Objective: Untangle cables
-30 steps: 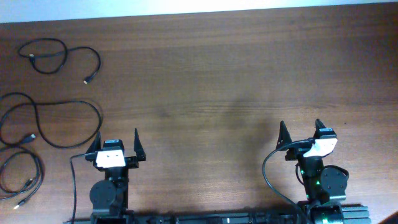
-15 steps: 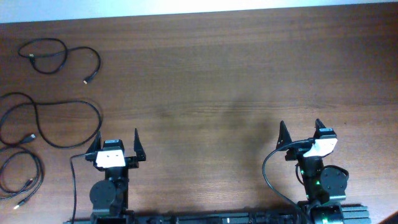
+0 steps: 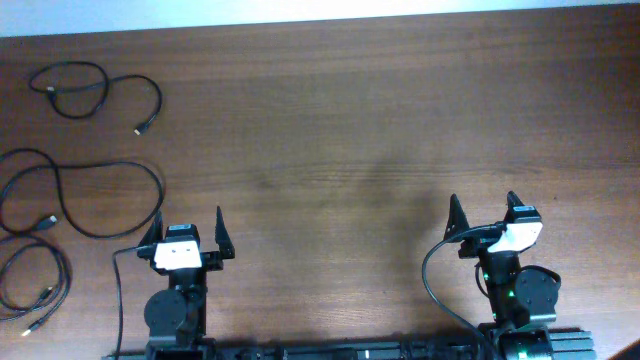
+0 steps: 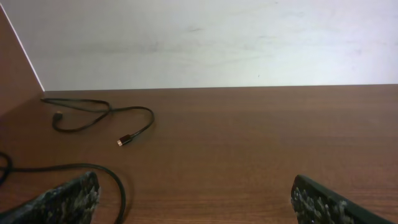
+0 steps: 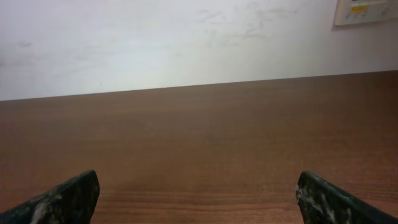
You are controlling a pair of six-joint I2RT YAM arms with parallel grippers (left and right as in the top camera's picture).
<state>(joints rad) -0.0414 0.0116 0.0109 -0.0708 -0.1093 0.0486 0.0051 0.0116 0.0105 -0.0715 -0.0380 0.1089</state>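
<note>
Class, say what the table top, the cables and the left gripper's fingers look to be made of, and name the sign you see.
Table top: matte brown wood or wood-look laminate, by its grain lines. Cables: likely black plastic or rubber sheathing, lying limp in loops; one plug tip glints like metal. Left gripper fingers: dark, rough, speckled surface; material unclear.

Right gripper (image 5: 202, 200) spread wide: dark mottled fingertips (image 5: 65, 200) sit in the bottom corners, nothing between them. Bare brown wood-grain table (image 5: 205, 130) runs to a scuffed white wall (image 5: 155, 43). Small pale wall panel (image 5: 365, 10) top right, cut by the frame edge.
</note>
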